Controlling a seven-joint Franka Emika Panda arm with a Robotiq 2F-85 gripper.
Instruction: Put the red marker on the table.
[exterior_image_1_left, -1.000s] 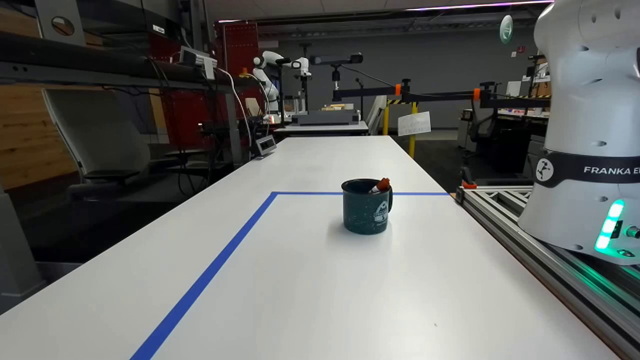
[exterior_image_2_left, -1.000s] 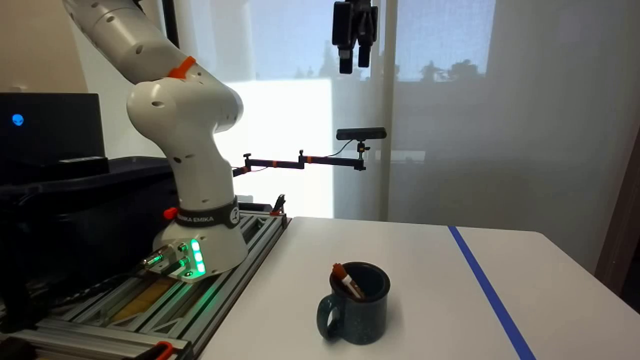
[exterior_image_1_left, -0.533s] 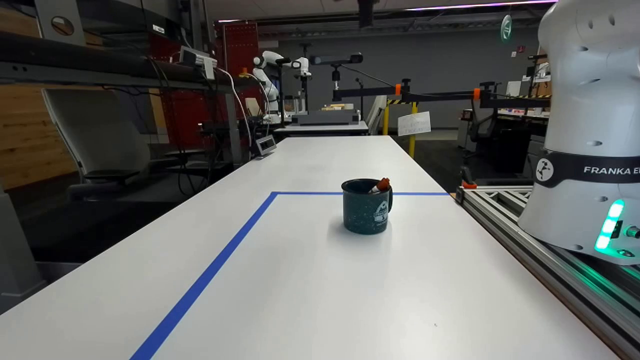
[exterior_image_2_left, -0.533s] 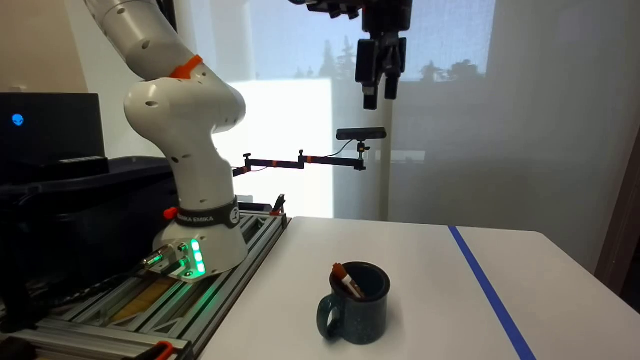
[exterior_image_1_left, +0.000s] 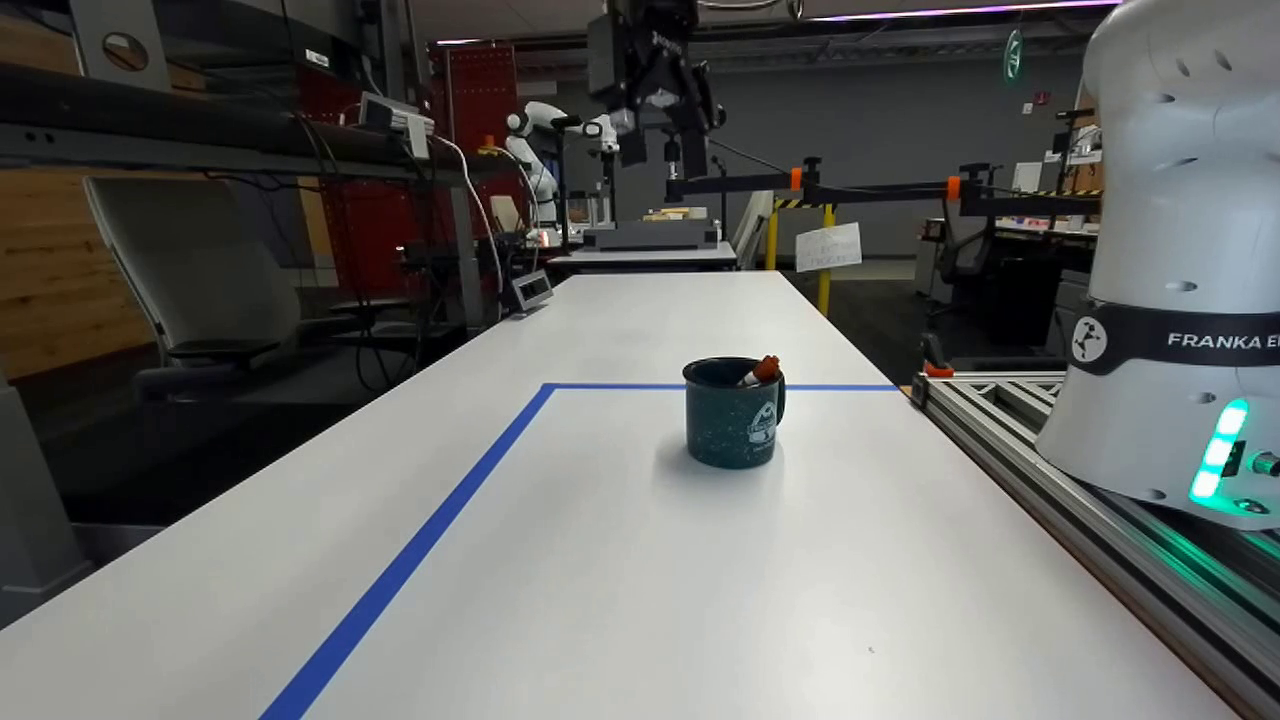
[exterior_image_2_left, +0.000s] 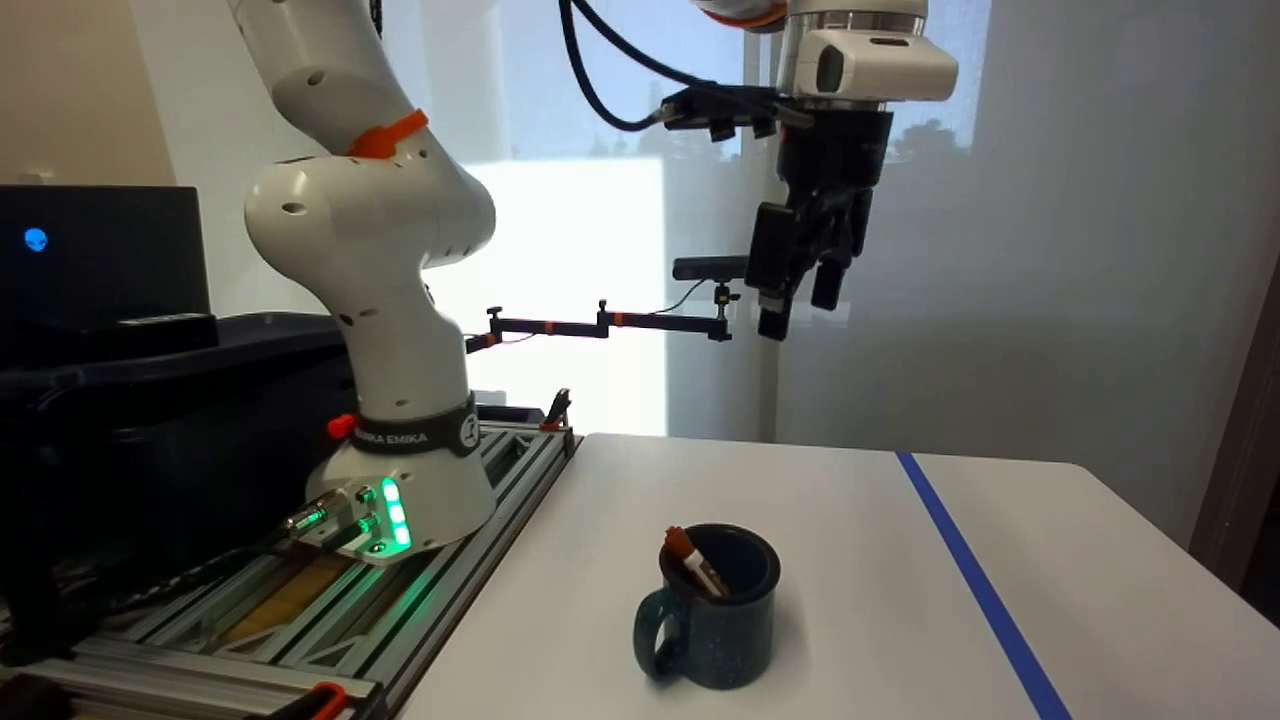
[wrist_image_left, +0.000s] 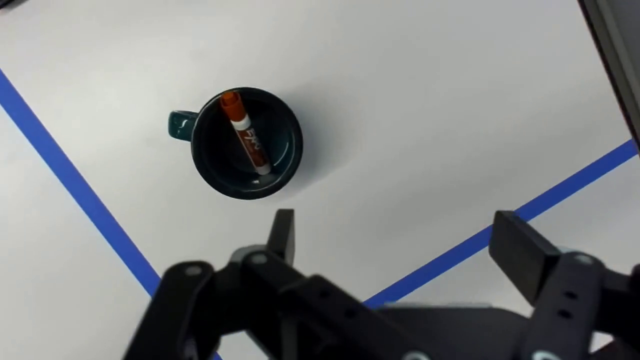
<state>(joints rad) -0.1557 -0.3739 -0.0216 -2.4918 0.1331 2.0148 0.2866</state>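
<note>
The red marker (wrist_image_left: 247, 134) leans inside the dark teal mug (wrist_image_left: 196, 150) in the wrist view, its cap at the rim. The marker also shows in both exterior views (exterior_image_1_left: 766, 369) (exterior_image_2_left: 697, 562), its cap end sticking out above the rim. The mug stands upright on the table in both exterior views (exterior_image_1_left: 728, 432) (exterior_image_2_left: 735, 640). The white table (exterior_image_1_left: 600, 560) has blue tape lines. My gripper (wrist_image_left: 393, 220) is open and empty. It hangs well above the table in both exterior views (exterior_image_1_left: 663, 155) (exterior_image_2_left: 801, 308), apart from the mug, fingers pointing down.
The robot base (exterior_image_2_left: 410, 500) stands on a metal rail frame (exterior_image_2_left: 500, 540) along one table edge. A camera on a black boom (exterior_image_2_left: 660, 322) stands beyond the table. A small grey device (exterior_image_1_left: 532, 290) sits at the table's far edge. A blue tape line (exterior_image_2_left: 985, 590) runs along the table.
My gripper has come down and moved rightward in an exterior view, and has entered the picture from the top in the other. The mug and the marker have not moved.
</note>
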